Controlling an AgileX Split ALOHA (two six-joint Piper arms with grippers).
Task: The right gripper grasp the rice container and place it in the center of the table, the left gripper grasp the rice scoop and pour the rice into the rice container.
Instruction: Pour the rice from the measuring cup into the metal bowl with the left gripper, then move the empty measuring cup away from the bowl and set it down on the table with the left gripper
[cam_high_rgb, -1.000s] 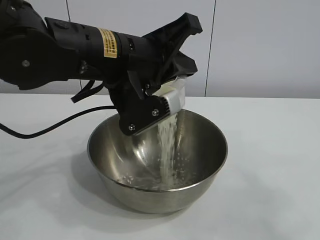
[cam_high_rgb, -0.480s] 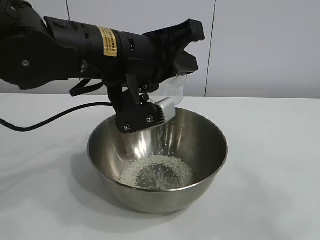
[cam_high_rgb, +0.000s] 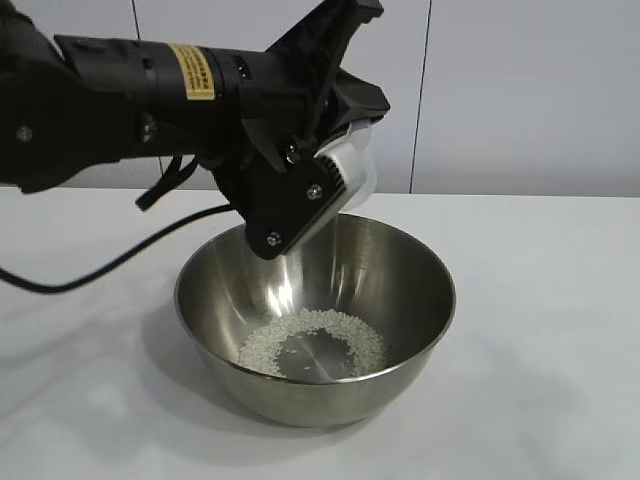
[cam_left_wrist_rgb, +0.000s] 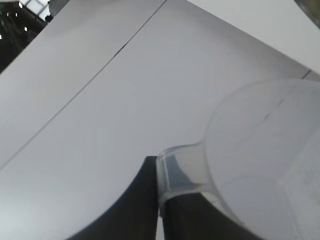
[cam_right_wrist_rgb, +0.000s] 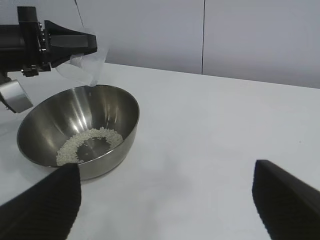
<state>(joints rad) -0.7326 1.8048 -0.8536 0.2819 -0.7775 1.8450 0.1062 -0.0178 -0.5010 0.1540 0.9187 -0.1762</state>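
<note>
1. Steel bowl (cam_high_rgb: 315, 320) sat mid-table (cam_high_rgb: 540, 330), rice (cam_high_rgb: 312, 338) ringed inside.
2. Left gripper (cam_high_rgb: 335, 150) clamped the plastic cup (cam_high_rgb: 352, 172) above the bowl's rim.
3. Right gripper (cam_right_wrist_rgb: 165, 200) hung apart, wide open.

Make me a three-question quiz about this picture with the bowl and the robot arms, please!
1. Where is the rice?
A. on the table
B. at the bottom of the rice container
C. in the rice scoop

2. What colour is the rice container?
A. shiny silver
B. red
C. blue

3. What is the left end effector doing?
A. resting on the table
B. hanging open and empty
C. holding the rice scoop above the container

Answers: 1 B, white grains lie in a ring at the container's bottom. 2 A, it is polished steel. 3 C, its fingers pinch the clear scoop's handle over the rim.
</note>
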